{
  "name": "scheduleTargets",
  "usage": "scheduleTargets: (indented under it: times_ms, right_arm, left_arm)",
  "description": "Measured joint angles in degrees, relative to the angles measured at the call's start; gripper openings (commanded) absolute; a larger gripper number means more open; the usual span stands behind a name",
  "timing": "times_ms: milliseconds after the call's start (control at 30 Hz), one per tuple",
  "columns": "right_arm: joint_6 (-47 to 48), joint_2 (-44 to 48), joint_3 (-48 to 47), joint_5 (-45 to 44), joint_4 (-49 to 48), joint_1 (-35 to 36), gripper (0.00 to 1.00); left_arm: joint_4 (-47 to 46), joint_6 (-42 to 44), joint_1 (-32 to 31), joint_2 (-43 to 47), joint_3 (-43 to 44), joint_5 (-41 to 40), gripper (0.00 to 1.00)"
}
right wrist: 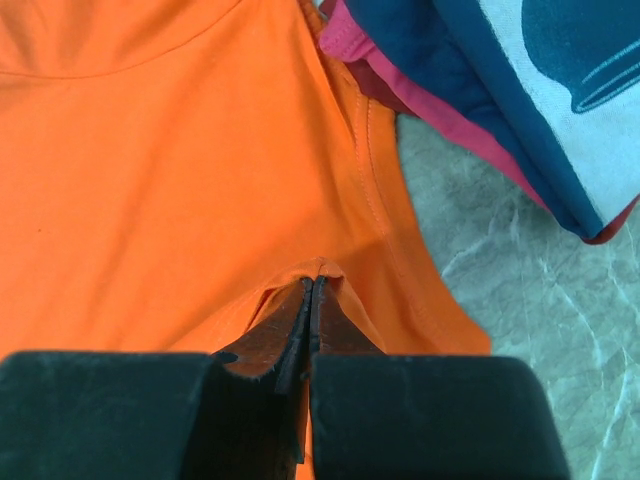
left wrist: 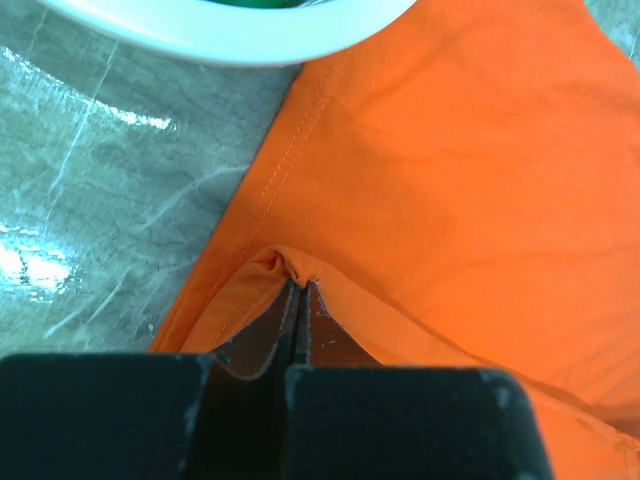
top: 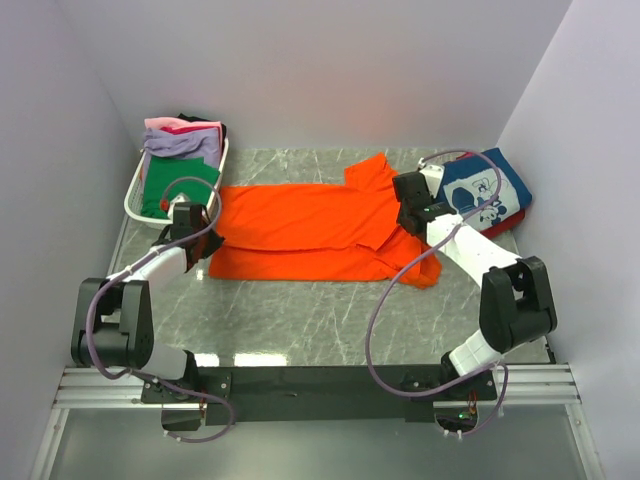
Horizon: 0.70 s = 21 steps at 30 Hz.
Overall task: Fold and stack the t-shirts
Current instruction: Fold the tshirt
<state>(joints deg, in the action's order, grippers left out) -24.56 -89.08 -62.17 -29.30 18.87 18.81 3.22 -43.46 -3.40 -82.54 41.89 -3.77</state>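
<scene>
A bright orange t-shirt lies spread across the middle of the marble table, partly folded lengthwise. My left gripper pinches its left hem, jaws shut on a small ridge of orange cloth. My right gripper is shut on a fold of the same orange t-shirt near its sleeve seam. A folded navy t-shirt with white cartoon print lies at the back right, on top of a pink-red one. Green, lavender and pink t-shirts sit in the basket.
The white slatted basket stands at the back left, its rim close beside the orange hem. White walls close in the left, back and right sides. Bare marble lies in front of the shirt, toward the arm bases.
</scene>
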Motion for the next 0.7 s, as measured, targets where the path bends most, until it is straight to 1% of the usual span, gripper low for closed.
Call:
scheduleTargets:
  times_ms: [100, 133, 200, 233, 267, 300, 333, 400, 433, 533, 633, 700]
  right_arm:
    - [0.1, -0.7, -0.9, 0.0, 0.0, 0.0, 0.0]
    - [0.2, -0.9, -1.1, 0.0, 0.0, 0.0, 0.0]
    - [0.3, -1.3, -1.5, -0.1, 0.0, -0.1, 0.0]
    - [0.4, -1.4, -1.5, -0.2, 0.1, -0.2, 0.0]
    - [0.5, -1.4, -1.6, -0.2, 0.1, -0.3, 0.03]
    - [0.5, -1.5, -1.6, -0.2, 0.1, -0.5, 0.08]
    - [0.5, -1.5, -1.6, -0.1, 0.1, -0.6, 0.23]
    - [0.9, -1.7, -1.9, 0.0, 0.3, -0.9, 0.41]
    - [1.1, -1.8, -2.2, 0.1, 0.5, -1.0, 0.55]
    - [2.2, -2.3, -3.8, 0.7, 0.8, -1.2, 0.68]
    - [3.3, -2.0, -4.8, 1.6, 0.8, -1.2, 0.71]
    - [3.6, -1.0, -4.9, 2.1, 1.0, -1.2, 0.72]
  left_arm:
    - [0.0, 0.5, 0.0, -0.2, 0.2, 0.0, 0.21]
    - [0.0, 0.7, 0.0, -0.2, 0.2, 0.0, 0.31]
    - [0.0, 0.8, 0.0, -0.2, 0.2, -0.1, 0.4]
    - [0.0, 0.9, 0.0, -0.1, 0.3, -0.2, 0.48]
    - [0.0, 1.0, 0.0, 0.0, 0.3, -0.2, 0.5]
    - [0.0, 1.0, 0.0, 0.2, 0.3, -0.3, 0.53]
    - [0.0, 1.0, 0.0, 0.4, 0.3, -0.4, 0.56]
    - [0.0, 1.0, 0.0, 1.0, 0.3, -0.4, 0.59]
    - [0.0, 1.0, 0.0, 1.3, 0.3, -0.3, 0.61]
    - [-0.2, 1.0, -0.2, 2.5, 0.3, -0.1, 0.64]
    - [-0.5, 1.0, -1.6, 3.7, 0.3, 0.0, 0.67]
    - [-0.7, 1.0, -3.8, 4.3, 0.3, -0.2, 0.68]
